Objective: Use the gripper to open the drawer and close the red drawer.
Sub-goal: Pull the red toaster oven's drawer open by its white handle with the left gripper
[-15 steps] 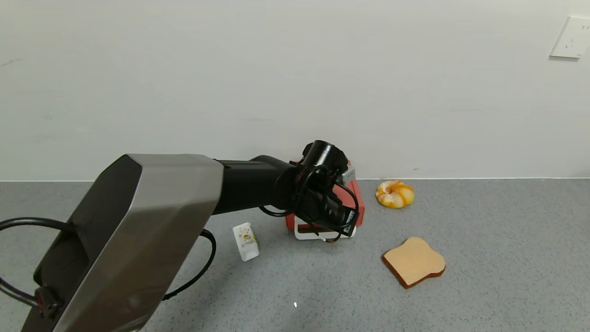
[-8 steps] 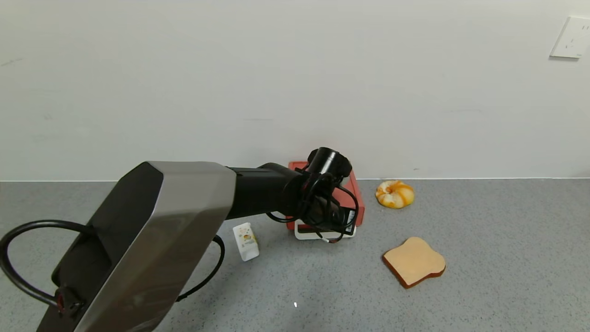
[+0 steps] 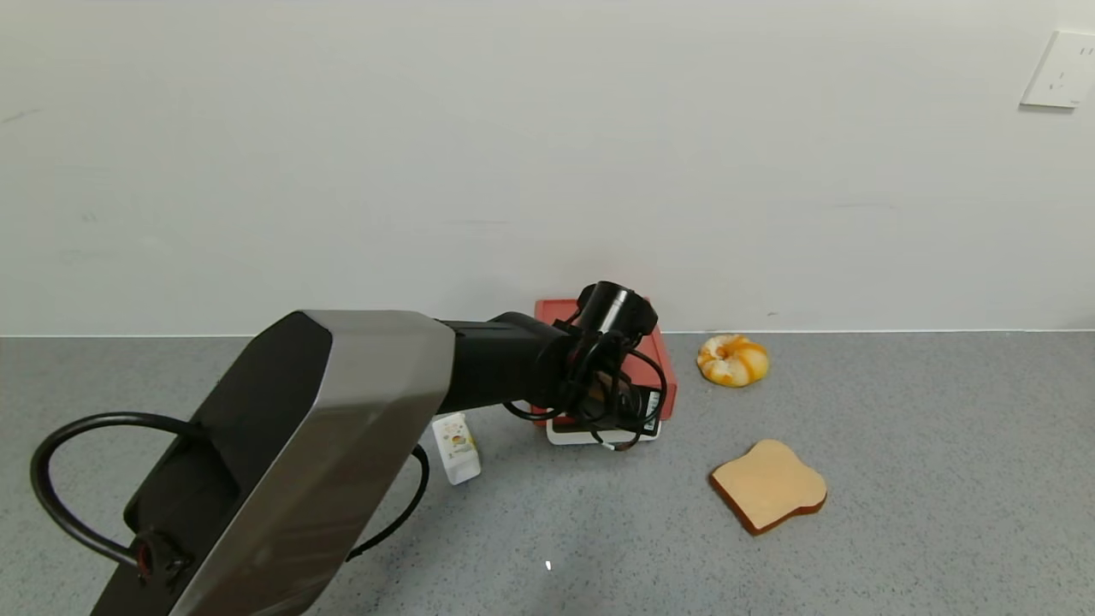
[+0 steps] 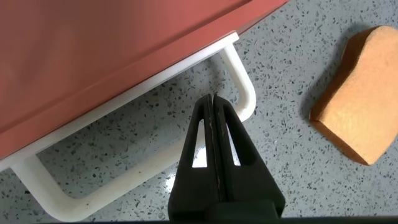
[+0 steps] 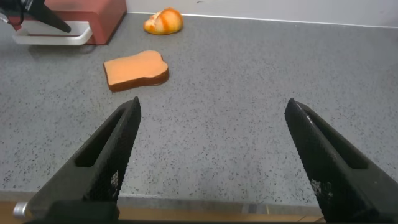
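We note the left gripper (image 4: 214,102) pressed fully together, holding nothing, its tip over the white handle (image 4: 245,93) of the drawer (image 3: 654,359) by the wall. In the head view the arm hides that tip and most of the drawer. Only the right wrist view shows the right gripper (image 5: 211,158), spread wide above the table (image 5: 249,124).

Staged test bench, lab-like rather than a lived-in kitchen; grey speckled countertop (image 3: 898,479) runs to a bare white wall (image 3: 547,154); white wall socket (image 3: 1061,70) at upper right of the head frame; food props lie loose on the surface: a toast slice (image 3: 768,485), a glazed bun (image 3: 732,360), a small white carton (image 3: 455,447).
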Controlling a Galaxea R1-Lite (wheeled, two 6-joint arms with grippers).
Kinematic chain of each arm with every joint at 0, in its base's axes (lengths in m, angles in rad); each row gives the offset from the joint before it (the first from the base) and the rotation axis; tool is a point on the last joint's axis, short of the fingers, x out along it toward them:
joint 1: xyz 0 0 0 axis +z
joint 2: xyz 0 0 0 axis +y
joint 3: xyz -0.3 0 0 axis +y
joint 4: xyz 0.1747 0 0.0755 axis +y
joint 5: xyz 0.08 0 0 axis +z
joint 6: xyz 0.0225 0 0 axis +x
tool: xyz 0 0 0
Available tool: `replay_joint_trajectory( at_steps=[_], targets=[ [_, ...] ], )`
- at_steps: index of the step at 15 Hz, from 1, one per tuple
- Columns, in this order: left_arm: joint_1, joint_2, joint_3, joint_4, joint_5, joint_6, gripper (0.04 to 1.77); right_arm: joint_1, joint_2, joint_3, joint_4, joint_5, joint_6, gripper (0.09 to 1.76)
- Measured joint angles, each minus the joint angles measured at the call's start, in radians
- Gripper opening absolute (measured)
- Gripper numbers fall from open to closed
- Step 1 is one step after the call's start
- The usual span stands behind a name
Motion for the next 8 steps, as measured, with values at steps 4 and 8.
replay_joint_trajectory(
  at_steps=[4,8],
  targets=[
    [0.001,0.008,0.0,-0.001,0.001,0.0,0.11,0.0,0.0,0.0,0.0,0.0,0.0,1.7],
    [0.001,0.013,-0.001,-0.001,0.001,0.002,0.11,0.0,0.0,0.0,0.0,0.0,0.0,1.7]
  ],
)
